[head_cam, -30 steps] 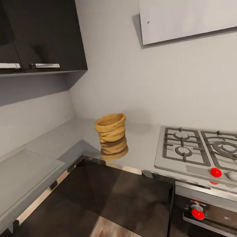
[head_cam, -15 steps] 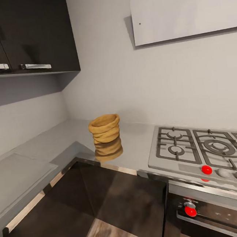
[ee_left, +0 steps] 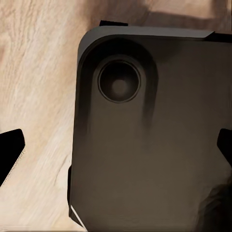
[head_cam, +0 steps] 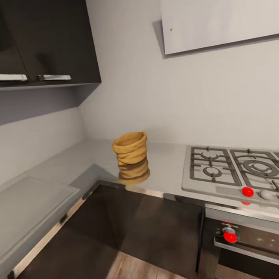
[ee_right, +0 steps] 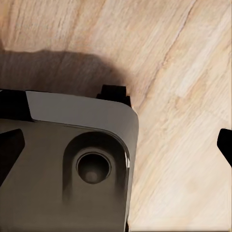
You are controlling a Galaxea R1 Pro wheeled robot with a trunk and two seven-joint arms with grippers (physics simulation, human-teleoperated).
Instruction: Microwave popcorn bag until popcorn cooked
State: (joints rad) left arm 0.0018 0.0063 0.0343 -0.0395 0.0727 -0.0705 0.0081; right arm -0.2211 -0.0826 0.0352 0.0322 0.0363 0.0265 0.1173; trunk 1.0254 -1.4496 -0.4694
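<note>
**Kitchen corner: holdings as you see them**

Item 1, popcorn bag (head_cam: 130, 148): it stands upright on the grey countertop (head_cam: 73, 164), near the inner corner of the L-shaped run, its reflection lying on the shiny slab just in front. The rolled rim is open; you cannot see what is inside from this angle.

Item 2, gas hob (head_cam: 243, 173): set into the countertop to the bag's right and apart from it, with grey grates and a red knob (head_cam: 247, 191). A second red knob sits on the oven front (head_cam: 264, 246) below.

Item 3, dark wall cabinets (head_cam: 32, 39): hung above the left run, doors closed.

Item 4, your left gripper (ee_left: 116, 150) and right gripper (ee_right: 116, 150): each wrist view gives dark fingertips at opposite edges, spread wide with nothing between, over the robot's base (ee_left: 154, 145) and wooden floor (ee_right: 183, 96).
</note>
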